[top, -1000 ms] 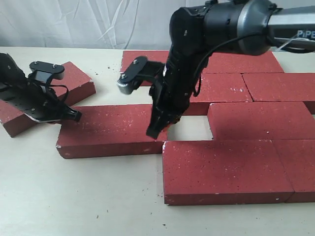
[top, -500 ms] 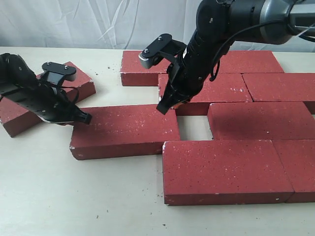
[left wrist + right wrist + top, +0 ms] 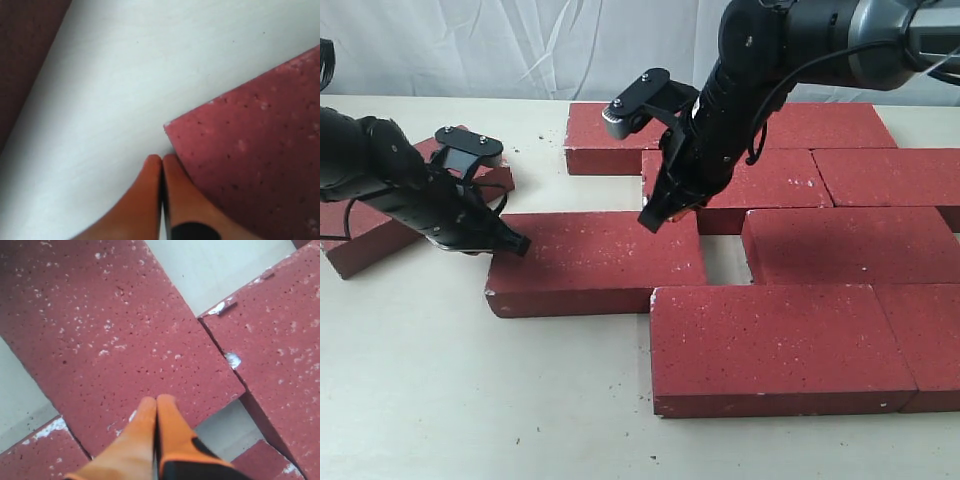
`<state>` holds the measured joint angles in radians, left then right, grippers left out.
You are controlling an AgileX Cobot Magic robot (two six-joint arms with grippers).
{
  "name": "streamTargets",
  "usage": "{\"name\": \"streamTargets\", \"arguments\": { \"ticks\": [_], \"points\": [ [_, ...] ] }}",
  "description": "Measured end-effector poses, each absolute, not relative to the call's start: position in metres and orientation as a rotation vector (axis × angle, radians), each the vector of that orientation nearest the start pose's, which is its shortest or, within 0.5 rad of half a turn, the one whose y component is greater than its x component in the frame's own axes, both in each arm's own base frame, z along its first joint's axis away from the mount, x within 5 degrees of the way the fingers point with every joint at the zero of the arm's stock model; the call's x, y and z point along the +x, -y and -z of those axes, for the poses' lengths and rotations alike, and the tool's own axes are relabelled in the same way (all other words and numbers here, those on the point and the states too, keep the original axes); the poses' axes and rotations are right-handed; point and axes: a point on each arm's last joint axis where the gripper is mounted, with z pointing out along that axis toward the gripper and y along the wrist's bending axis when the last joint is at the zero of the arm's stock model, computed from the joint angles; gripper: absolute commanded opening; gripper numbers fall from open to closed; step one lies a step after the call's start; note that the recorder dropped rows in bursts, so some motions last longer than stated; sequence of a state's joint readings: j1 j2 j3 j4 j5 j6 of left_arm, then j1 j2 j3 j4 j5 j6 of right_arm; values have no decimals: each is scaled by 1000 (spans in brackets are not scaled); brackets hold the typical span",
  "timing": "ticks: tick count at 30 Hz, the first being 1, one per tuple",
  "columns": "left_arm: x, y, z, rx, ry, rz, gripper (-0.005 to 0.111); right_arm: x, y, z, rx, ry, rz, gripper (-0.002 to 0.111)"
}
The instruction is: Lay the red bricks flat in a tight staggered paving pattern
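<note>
Exterior camera overlooks the table point(image 3: 420, 400) obliquely; both wrist cameras look closely down at bricks point(image 3: 125, 330).

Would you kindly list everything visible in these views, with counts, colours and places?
Laid bricks: seven, dark red with white specks, in staggered rows on the right of the table.
Loose brick: one, dark red, flat, left of the third row with a gap between.
Stray brick: one, dark red, far left of the table.
Table: one, pale beige, under everything.
Backdrop: one, white cloth, behind the table.
Left gripper: one, black, shut, tips at the loose brick's left end.
Right gripper: one, black, shut, tips by the loose brick's far edge.
</note>
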<state>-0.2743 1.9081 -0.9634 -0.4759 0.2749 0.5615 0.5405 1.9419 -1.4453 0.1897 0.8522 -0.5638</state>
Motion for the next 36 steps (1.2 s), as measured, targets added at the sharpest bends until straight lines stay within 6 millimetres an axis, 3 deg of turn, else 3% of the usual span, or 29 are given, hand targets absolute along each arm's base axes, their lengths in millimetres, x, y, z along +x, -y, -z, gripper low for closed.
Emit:
{"name": "streamTargets", "arguments": {
  "ticks": [5,10,18,36],
  "points": [
    [335,114,-122,552,-2597,221,0,344,-206,-200,-1383,-2473,-117,-1],
    [335,119,-123,552,-2577,221,0,358,-154,-210,-1109,-2517,-28,-1],
    [333,140,-127,612,-2538,240,0,353,-97,-226,-879,-2511,21,-1],
    [329,154,-128,640,-2499,245,0,355,-98,-229,-783,-2486,-49,-1]
  ]
}}
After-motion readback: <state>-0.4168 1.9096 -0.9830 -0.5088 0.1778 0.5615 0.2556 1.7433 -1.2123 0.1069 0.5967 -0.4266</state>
